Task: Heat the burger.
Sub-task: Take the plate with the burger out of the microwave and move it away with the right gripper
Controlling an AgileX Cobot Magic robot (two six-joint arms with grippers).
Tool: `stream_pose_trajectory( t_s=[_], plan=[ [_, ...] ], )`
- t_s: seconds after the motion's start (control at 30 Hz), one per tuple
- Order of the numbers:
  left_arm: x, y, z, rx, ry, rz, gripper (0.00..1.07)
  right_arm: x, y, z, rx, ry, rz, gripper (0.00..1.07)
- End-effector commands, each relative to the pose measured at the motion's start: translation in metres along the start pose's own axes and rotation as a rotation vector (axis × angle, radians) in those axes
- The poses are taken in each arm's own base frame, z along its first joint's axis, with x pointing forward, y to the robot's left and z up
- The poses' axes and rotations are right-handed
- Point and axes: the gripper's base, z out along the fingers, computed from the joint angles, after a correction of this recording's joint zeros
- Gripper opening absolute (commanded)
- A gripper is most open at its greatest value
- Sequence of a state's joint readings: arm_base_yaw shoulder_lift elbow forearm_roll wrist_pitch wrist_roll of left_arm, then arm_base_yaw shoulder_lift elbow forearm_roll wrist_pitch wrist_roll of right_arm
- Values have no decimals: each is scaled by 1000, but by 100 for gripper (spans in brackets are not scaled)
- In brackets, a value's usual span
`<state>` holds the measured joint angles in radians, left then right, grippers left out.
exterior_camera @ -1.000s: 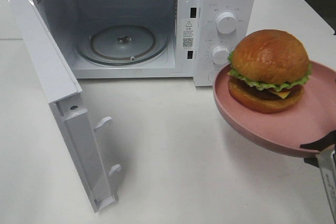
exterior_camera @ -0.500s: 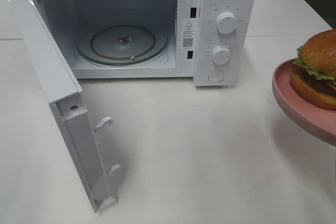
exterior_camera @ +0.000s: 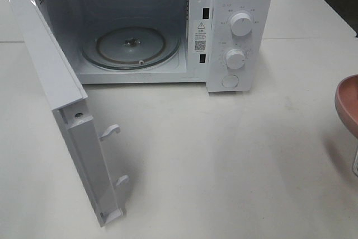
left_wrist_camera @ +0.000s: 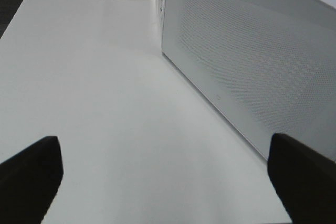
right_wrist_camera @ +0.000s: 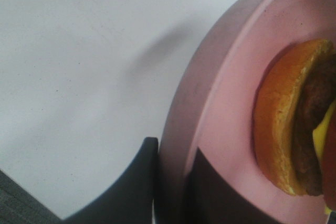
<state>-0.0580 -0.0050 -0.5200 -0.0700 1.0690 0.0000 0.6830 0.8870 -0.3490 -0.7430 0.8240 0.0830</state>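
The burger (right_wrist_camera: 281,129) lies on a pink plate (right_wrist_camera: 220,66); the right wrist view shows its bottom bun, dark patty and a bit of yellow cheese. My right gripper (right_wrist_camera: 173,169) is shut on the plate's rim, one finger under it and one inside. In the exterior high view only a sliver of the plate (exterior_camera: 348,103) shows, lifted off the table at the right edge, and the burger is out of that frame. My left gripper (left_wrist_camera: 168,182) is open and empty, low over the table beside the microwave door (left_wrist_camera: 252,61).
The white microwave (exterior_camera: 235,4) stands at the back of the table, its door (exterior_camera: 61,110) swung wide to the left. A glass turntable (exterior_camera: 131,46) lies inside the cavity. Two knobs (exterior_camera: 241,23) sit on its right panel.
The plate with the burger has moved right, from in front of the microwave's knobs to almost out of the exterior view. Nothing else in that view has moved.
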Motion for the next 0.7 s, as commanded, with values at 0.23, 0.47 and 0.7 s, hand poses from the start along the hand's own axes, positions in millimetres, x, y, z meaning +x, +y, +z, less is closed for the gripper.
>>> stream_pose_trajectory(
  t_s=[0.23,0.47,0.7],
  plan=[
    [1,0,0,-4,-4,-1,98,-27,-12,13,63,62,124,0],
    [1,0,0,-4,-4,-1,98,-50,-13,35,112,218,358,0],
    [1,0,0,-4,-4,-1,98,-64,-12,49,163,308,510,0]
  ],
)
